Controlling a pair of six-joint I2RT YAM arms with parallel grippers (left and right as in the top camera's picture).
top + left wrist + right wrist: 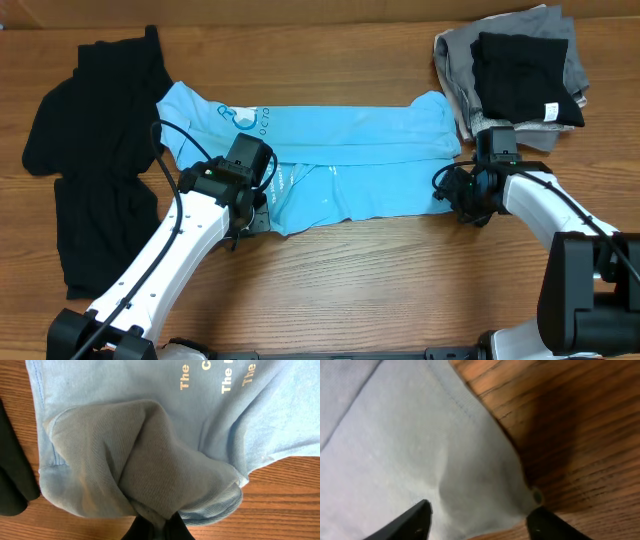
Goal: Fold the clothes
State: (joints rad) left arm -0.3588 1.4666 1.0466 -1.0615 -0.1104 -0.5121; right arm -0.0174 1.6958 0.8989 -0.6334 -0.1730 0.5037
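The light blue T-shirt (350,150) lies spread sideways across the middle of the table, its lettering near the left end. My left gripper (254,216) is at the shirt's near-left corner. In the left wrist view the left gripper (159,529) is shut on a bunched fold of the blue cloth (130,460), which is drawn up off the wood. My right gripper (464,203) is at the near-right corner. There the right gripper (480,516) stands open, its fingers either side of the shirt's corner (485,485). The plain black garment (95,170) lies crumpled at the far left.
A pile of folded grey and black clothes (520,80) sits at the back right corner. The black garment's edge (10,475) shows just left of the shirt in the left wrist view. Bare wooden table (400,270) runs along the front.
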